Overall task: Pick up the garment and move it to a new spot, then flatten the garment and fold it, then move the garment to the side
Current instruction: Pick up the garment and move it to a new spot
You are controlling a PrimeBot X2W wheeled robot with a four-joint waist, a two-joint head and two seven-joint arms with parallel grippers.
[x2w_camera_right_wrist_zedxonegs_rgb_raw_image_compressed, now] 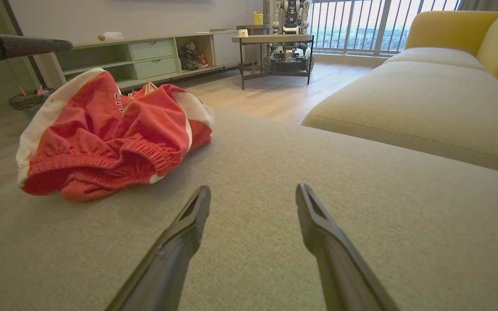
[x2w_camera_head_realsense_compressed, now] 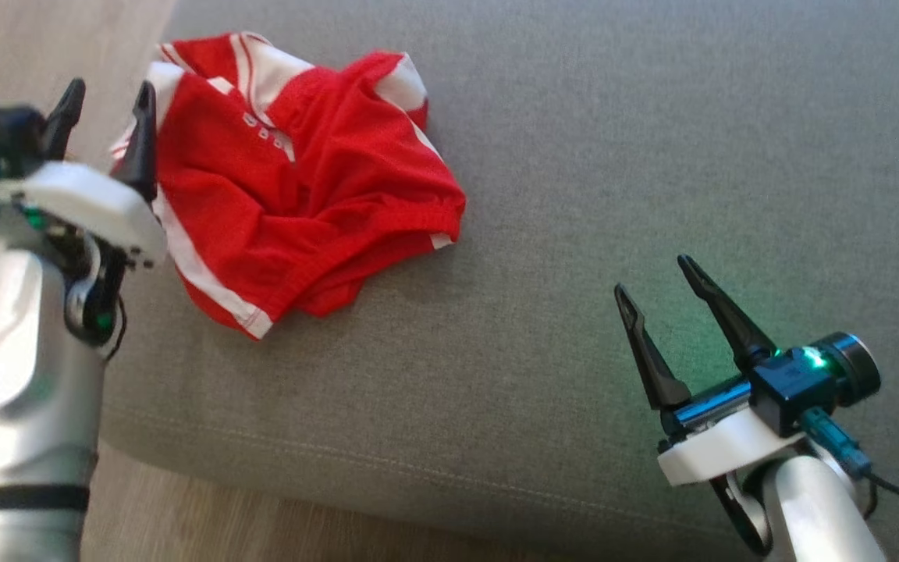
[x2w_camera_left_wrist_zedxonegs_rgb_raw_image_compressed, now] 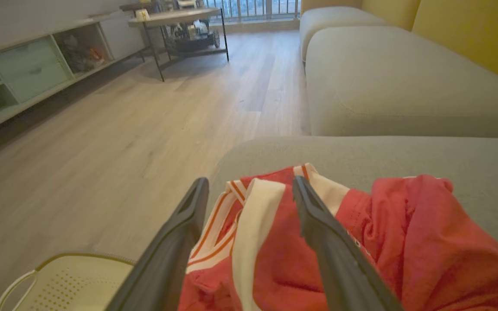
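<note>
**A:** Left end effector [x2w_camera_head_realsense_compressed: 110, 86] first: jaws spread as wide as they go, gripping nothing. It hangs over the left edge of the grey cushion [x2w_camera_head_realsense_compressed: 652, 117].

**B:** And the garment [x2w_camera_head_realsense_compressed: 301, 203]?

**A:** A crumpled red heap with white stripes, lying on the cushion at its far left corner, right by that end effector.

**B:** Any contact?

**A:** From the head view, hard to call, since one finger overlaps the heap's edge. The left wrist view looks along both fingers, with striped cloth showing between them. The right wrist view settles it from the side: a dark finger of the left arm sits above the heap, clear of it.

**B:** Over to the right end effector [x2w_camera_head_realsense_compressed: 652, 275].

**A:** Just as wide open and empty. It hovers over the cushion's near right part, above bare fabric and well apart from the cloth.

**B:** What else do the wrist views add?

**A:** The left one brings in a pale perforated basket [x2w_camera_left_wrist_zedxonegs_rgb_raw_image_compressed: 67, 280] on the wooden floor [x2w_camera_left_wrist_zedxonegs_rgb_raw_image_compressed: 123, 129], just off the cushion's left edge. The right one shows the heap's gathered elastic hem. Beyond the cushion it shows a low shelf unit [x2w_camera_right_wrist_zedxonegs_rgb_raw_image_compressed: 145, 56], a dark-legged side table [x2w_camera_right_wrist_zedxonegs_rgb_raw_image_compressed: 270, 39] and a yellow-backed sofa [x2w_camera_right_wrist_zedxonegs_rgb_raw_image_compressed: 448, 26].
</note>
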